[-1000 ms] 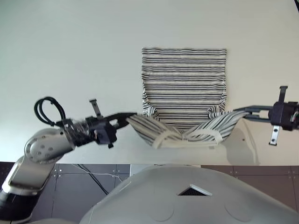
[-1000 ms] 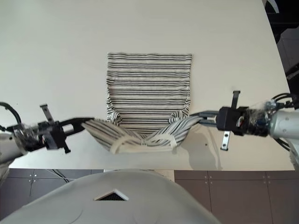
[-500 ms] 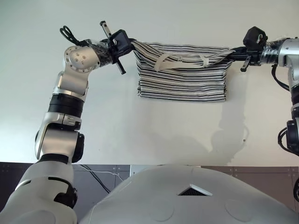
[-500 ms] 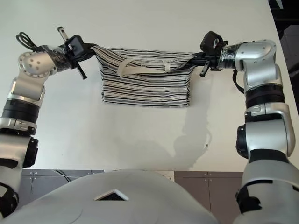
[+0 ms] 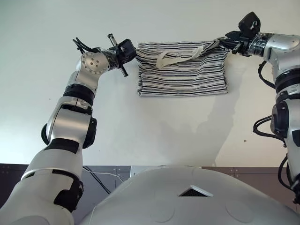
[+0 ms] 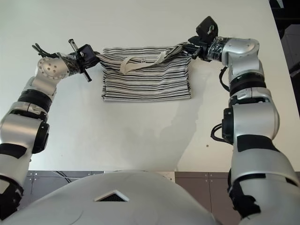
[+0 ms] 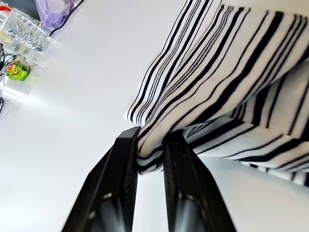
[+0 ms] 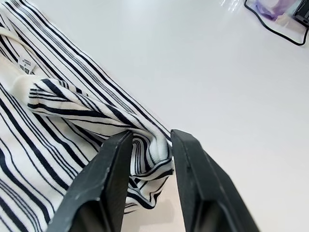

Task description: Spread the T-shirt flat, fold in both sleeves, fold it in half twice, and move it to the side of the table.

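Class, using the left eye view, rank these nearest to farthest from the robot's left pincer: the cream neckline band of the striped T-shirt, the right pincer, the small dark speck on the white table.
1. Cream neckline band: on the striped T-shirt, just right of the left pincer.
2. Right pincer: at the shirt's opposite far corner.
3. Small dark speck: near-right on the white table.

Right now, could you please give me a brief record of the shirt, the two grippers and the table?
T-shirt: striped, folded over on itself, lying at the far middle of the table
outline: roughly rectangular, no sleeve sticking out
left gripper: shut on the T-shirt's far left corner
right gripper: shut on its far right corner
table: white, carries the T-shirt
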Available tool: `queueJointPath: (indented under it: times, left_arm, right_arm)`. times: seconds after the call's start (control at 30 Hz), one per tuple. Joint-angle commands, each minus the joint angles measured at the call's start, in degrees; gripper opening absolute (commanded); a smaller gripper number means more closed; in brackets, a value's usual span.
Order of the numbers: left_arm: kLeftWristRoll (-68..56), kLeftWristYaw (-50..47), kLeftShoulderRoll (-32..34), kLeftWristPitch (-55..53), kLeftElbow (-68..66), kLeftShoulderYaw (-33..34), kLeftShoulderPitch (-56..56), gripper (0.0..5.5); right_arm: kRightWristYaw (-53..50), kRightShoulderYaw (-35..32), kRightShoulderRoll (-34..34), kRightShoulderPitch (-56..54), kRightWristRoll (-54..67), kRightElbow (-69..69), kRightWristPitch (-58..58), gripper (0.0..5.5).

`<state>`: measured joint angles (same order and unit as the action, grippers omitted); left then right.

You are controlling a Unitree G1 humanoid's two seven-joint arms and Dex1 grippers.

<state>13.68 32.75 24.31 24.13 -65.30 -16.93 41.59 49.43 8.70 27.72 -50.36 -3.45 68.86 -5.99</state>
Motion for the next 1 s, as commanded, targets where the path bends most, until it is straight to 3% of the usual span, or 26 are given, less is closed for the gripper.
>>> queueJointPath:
  times: [0.03, 0.13, 0.27, 0.4, 0.57, 0.67, 0.73, 0.87, 1.0]
  left_arm:
    - [-1.63, -1.17, -1.67, -3.83, -2.9, 3.17, 1.15, 1.46]
    - [-4.41, -0.87, -2.91, -8.97, -4.85, 6.72, 1.67, 1.46]
    - [-10.66, -2.26, -4.93, -16.66, -6.17, 13.84, 4.02, 1.46]
    - [-12.79, -4.08, -6.32, -22.75, -6.69, 16.93, 6.07, 1.46]
    - [-11.33, -11.07, -5.18, -24.59, -4.39, 17.68, 6.91, 1.46]
    - [-8.57, -12.27, -4.81, -21.81, 2.98, 14.99, 4.32, 1.46]
    - [-5.42, -9.36, -4.22, -18.77, 16.01, 10.45, -1.64, 1.46]
    - [-2.51, 0.81, 0.1, -16.3, 45.41, 1.54, -15.94, 1.46]
    - [2.56, 6.33, 5.21, -14.87, 60.12, -4.58, -25.81, 1.46]
  right_arm:
    - [-2.45, -1.06, -1.84, 0.86, -0.67, 1.57, 1.83, 2.06]
    - [-2.81, -5.65, -4.3, 0.29, 3.5, 1.28, 3.44, 2.06]
    - [-11.83, -11.86, -6.9, -0.97, 7.48, 2.98, 7.75, 2.06]
    - [-19.87, -11.31, -7.52, -0.04, 4.7, 3.85, 7.06, 2.06]
    - [-19.74, -8.04, -7.05, 0.82, 0.35, 1.14, -2.7, 2.06]
    - [-18.96, -6.19, -5.65, 1.31, -1.97, -1.35, -11.01, 2.06]
    - [-18.38, -3.85, -4.91, 1.43, -4.67, -2.08, -16.54, 2.06]
    - [-19.95, 6.43, -2.6, 2.74, -16.51, 1.16, -22.68, 2.06]
    - [-18.94, 16.45, 0.91, 5.14, -27.3, 2.18, -30.39, 2.06]
